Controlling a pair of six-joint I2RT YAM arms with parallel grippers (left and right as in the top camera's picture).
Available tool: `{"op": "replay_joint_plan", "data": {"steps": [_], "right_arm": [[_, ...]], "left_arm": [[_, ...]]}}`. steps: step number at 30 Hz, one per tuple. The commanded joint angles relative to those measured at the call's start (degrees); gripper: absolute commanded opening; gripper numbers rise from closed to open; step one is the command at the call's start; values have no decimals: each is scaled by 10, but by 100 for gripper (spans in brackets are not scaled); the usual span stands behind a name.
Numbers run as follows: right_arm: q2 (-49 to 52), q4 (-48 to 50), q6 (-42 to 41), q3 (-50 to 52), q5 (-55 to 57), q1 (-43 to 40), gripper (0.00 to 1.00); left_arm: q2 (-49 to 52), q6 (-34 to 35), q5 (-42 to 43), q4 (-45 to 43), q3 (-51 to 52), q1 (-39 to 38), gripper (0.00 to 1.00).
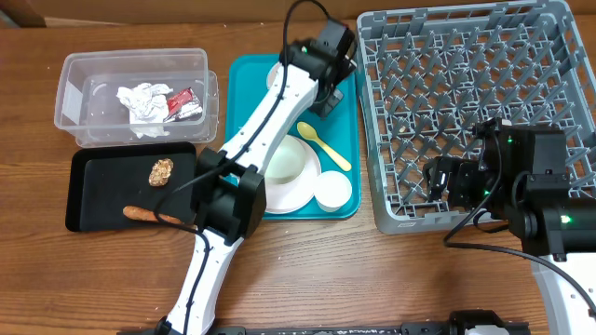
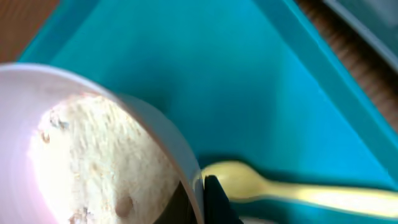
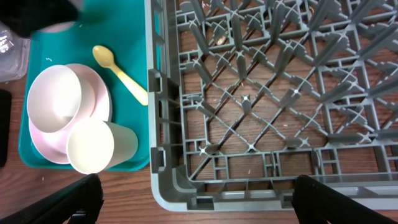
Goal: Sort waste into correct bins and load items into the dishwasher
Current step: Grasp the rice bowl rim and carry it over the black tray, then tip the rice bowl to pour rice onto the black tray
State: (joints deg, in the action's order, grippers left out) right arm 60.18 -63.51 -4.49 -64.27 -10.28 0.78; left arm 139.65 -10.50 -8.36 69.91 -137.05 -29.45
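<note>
Table (image 1: 391, 270): wooden top, mid-brown, the grain running side to side in the overhead view. It fills the whole ground in that view. Surface is matte with a faint sheen.

Landmark: teal tray (image 1: 244, 93), lying flat on the table near the centre. Bare wood shows on every side of it, with the widest stretch in front. Beyond its far left corner a pale tan shape (image 1: 20, 9) is cut off by the frame; identity unclear.

Light: even and diffuse. Shadows along the tray's near rim are thin and soft-edged. Close up, the wood just outside the tray's rim reads orange-brown and blurred.
</note>
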Motion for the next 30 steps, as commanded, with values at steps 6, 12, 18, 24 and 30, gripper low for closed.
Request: {"op": "replay_joint_plan", "data": {"steps": [6, 12, 18, 24, 30], "right_arm": [[-3, 0, -2, -2, -2, -2, 100], [-3, -8, -2, -2, -4, -2, 100], [-3, -6, -2, -2, -6, -2, 100], [-3, 2, -2, -2, -14, -2, 100], [-3, 1, -2, -2, -14, -2, 100]], "left_arm": [[-8, 178, 59, 269, -259, 66, 4], [-78, 176, 170, 269, -230, 108, 4], [-251, 155, 153, 269, 10, 138, 4], [-439, 136, 152, 201, 318, 236, 4], [-518, 38, 314, 60, 550, 389, 4]]}}
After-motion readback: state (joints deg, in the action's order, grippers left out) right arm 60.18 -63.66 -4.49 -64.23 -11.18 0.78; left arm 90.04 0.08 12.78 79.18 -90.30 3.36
